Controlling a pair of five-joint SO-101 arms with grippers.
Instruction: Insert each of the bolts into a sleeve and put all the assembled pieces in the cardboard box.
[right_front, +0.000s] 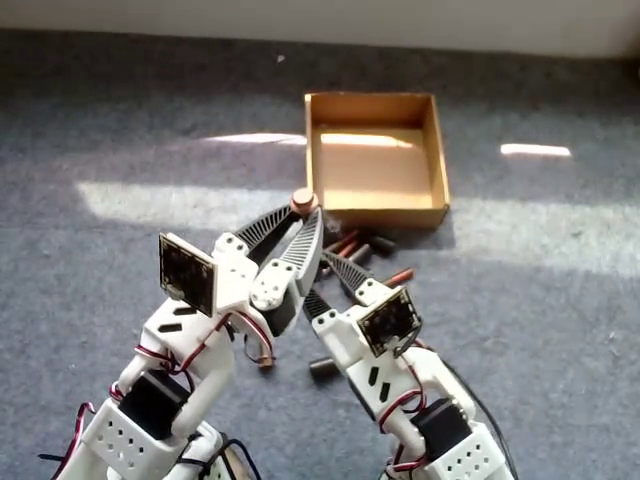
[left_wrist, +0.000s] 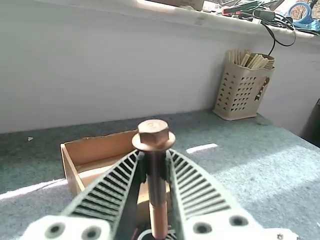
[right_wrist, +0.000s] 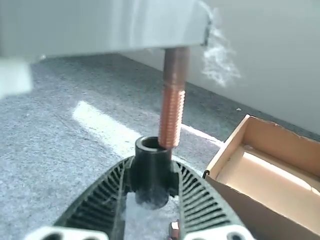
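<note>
My left gripper (right_front: 302, 212) (left_wrist: 153, 152) is shut on a copper bolt (right_front: 303, 200) (left_wrist: 153, 134), held upright with its hex head above the fingertips. Just below it, my right gripper (right_front: 326, 260) (right_wrist: 152, 167) is shut on a black sleeve (right_wrist: 152, 172) with its opening facing up. In the right wrist view the threaded end of the copper bolt (right_wrist: 171, 115) comes down to the rim of the sleeve's mouth. The cardboard box (right_front: 378, 214) (left_wrist: 95, 147) (right_wrist: 235, 207) lies just beyond both grippers, with nothing inside it.
Several loose bolts and sleeves (right_front: 352, 246) lie on the grey carpet between the grippers and the box. One dark sleeve (right_front: 322, 368) lies between the two arms. A slotted basket (left_wrist: 243, 85) stands by the wall.
</note>
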